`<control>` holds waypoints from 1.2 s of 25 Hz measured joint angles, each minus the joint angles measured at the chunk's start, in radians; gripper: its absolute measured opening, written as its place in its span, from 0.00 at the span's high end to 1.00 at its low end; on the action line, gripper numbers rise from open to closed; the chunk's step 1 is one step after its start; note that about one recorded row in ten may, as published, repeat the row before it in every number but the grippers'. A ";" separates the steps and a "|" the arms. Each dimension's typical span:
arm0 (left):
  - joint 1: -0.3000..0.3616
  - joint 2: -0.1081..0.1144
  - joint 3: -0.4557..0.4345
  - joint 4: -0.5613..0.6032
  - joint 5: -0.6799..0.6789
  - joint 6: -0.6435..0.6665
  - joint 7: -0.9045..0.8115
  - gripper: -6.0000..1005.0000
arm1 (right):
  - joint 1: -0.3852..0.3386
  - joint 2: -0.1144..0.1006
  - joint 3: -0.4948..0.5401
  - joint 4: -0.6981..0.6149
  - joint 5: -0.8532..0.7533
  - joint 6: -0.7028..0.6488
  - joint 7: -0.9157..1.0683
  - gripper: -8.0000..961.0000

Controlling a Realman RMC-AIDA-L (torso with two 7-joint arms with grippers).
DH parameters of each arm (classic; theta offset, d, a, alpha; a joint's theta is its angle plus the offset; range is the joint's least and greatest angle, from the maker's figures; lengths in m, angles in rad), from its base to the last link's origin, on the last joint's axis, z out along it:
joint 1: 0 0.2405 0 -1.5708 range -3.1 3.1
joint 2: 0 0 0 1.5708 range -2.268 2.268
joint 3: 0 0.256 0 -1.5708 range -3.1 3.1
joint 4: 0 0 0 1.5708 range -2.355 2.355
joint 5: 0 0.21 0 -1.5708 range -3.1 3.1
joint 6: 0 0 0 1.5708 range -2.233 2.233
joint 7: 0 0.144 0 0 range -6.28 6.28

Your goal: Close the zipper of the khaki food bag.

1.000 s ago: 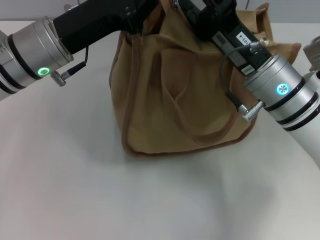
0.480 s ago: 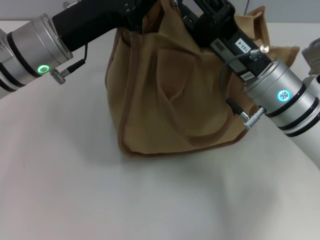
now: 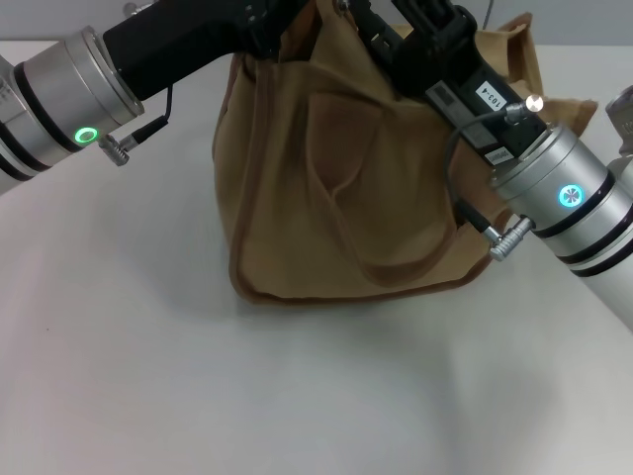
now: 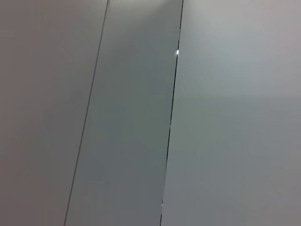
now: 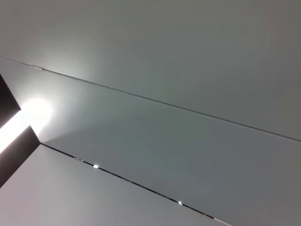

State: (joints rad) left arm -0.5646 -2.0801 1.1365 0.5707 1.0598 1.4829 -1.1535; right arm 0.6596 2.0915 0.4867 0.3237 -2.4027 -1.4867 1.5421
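The khaki food bag (image 3: 336, 188) stands on the pale surface (image 3: 198, 396) toward the far middle of the head view, its near side panel and one loop handle (image 3: 396, 259) facing the camera, but its top panel runs off the picture's far edge, so the zipper and anything inside the bag cannot be seen. Both arms reach in over the bag's top: the left gripper (image 3: 282, 12) from the left and the right gripper (image 3: 401, 20) from the right, each cut off at the frame edge, so I cannot tell how far either is open or what it holds. Both wrist views show plain grey panels with thin dark seams, and the right one also a bright light at its left edge.
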 joint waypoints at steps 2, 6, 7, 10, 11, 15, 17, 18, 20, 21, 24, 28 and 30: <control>-0.001 0.000 0.000 0.000 0.000 0.000 0.000 0.97 | 0.001 0.000 0.005 -0.003 0.000 -0.005 -0.003 0.18; -0.001 0.000 0.001 -0.001 0.000 -0.001 0.000 0.97 | 0.004 -0.001 0.009 -0.007 0.000 -0.005 -0.006 0.18; -0.001 0.000 0.001 0.000 0.000 -0.001 0.000 0.97 | 0.011 -0.001 0.007 -0.008 0.000 -0.005 -0.006 0.18; -0.003 0.000 0.004 0.000 -0.001 -0.001 0.000 0.97 | 0.026 -0.003 0.003 -0.011 -0.006 -0.005 -0.007 0.18; -0.004 0.000 0.005 0.000 -0.003 -0.001 0.000 0.97 | 0.033 -0.004 0.003 -0.013 -0.013 -0.005 -0.007 0.18; -0.006 0.000 0.008 0.000 -0.009 0.000 0.000 0.97 | 0.032 -0.003 0.011 -0.015 -0.026 -0.007 -0.007 0.19; -0.006 0.000 0.008 0.000 -0.009 0.000 0.000 0.97 | 0.024 -0.002 0.013 -0.016 -0.026 -0.010 -0.008 0.19; -0.006 0.000 0.008 0.000 -0.010 0.001 0.000 0.97 | 0.024 -0.002 0.013 -0.016 -0.026 -0.010 -0.008 0.19; -0.006 0.000 0.007 0.000 -0.010 0.003 0.000 0.97 | 0.021 -0.001 0.013 -0.017 -0.025 -0.016 -0.008 0.19; -0.006 0.000 0.007 0.000 -0.010 0.004 0.000 0.97 | 0.019 -0.001 0.013 -0.018 -0.025 -0.021 -0.009 0.19; -0.006 0.000 0.006 -0.001 -0.012 0.004 0.000 0.97 | 0.017 0.000 0.012 -0.019 -0.026 -0.039 -0.015 0.19; -0.006 0.000 0.004 0.000 -0.013 0.006 0.000 0.97 | 0.015 0.001 0.012 -0.019 -0.027 -0.063 -0.039 0.19; -0.006 0.000 0.004 0.000 -0.013 0.006 0.000 0.97 | 0.015 0.001 0.012 -0.020 -0.027 -0.065 -0.047 0.19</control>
State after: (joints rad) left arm -0.5708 -2.0800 1.1403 0.5709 1.0469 1.4891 -1.1535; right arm 0.6741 2.0923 0.4987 0.3039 -2.4299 -1.5520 1.4951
